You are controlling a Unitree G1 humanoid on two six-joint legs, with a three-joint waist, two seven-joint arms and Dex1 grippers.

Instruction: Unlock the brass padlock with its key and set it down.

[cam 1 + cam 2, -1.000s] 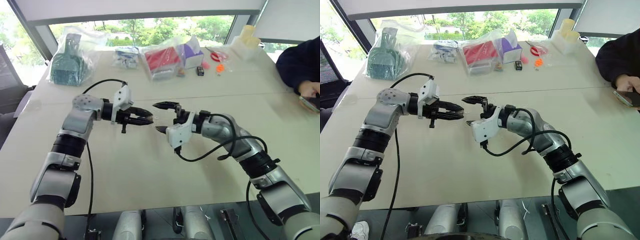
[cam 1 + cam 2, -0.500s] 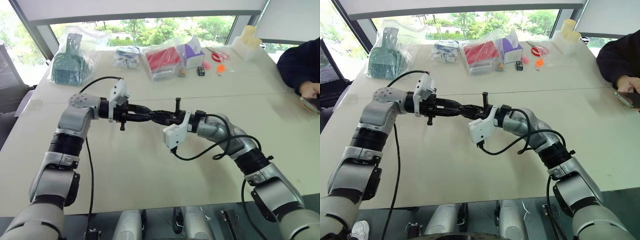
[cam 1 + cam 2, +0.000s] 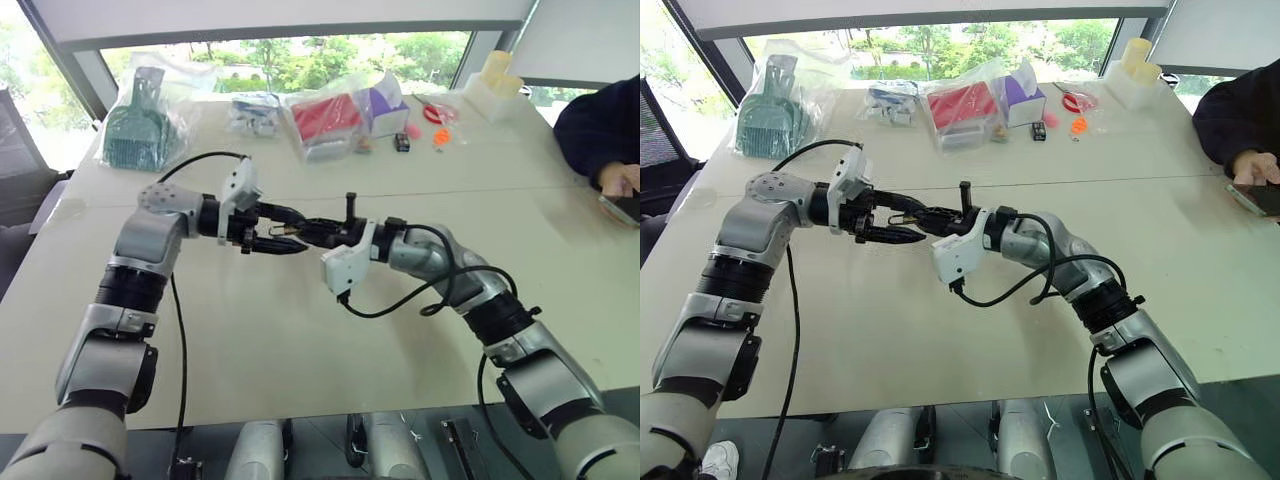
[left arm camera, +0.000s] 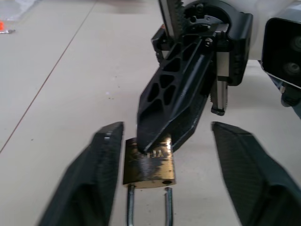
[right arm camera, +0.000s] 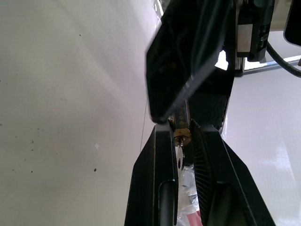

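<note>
Surroundings: the two hands meet in mid-air over a bare stretch of the pale bench (image 3: 300,330). Well beyond them along the far edge lie a green plastic scoop in a clear bag (image 3: 135,125), a red packet in clear wrap (image 3: 325,120), a purple box (image 3: 382,105) and small colourful trinkets (image 3: 437,135). A person's dark sleeve (image 3: 595,125) shows far out past the right arm.
In the way: nothing lies between the hands and the bench below them; a black cable (image 3: 400,305) loops under the right forearm.
Left hand (image 4: 162,155): fingers (image 4: 89,183) spread wide, one on each side of the brass padlock (image 4: 149,165). The nearer finger sits just beside the lock's body, the other stands well apart, so there is no pinch on it.
Right hand (image 5: 181,136): closed, its two fingers pinching the far end of the padlock body; from the left wrist its black latticed fingers (image 4: 174,94) come down onto the lock's edge.
Padlock: held up between the two hands, above the bench, with its shackle (image 4: 146,207) pointing back toward the left wrist.
Key: cannot tell; a thin bit of metal hangs between the right fingers, too small to name.
Materials: worn yellow brass body with stamped marks, two silvery shackle legs, matte black ribbed fingers, smooth speckled bench top.
</note>
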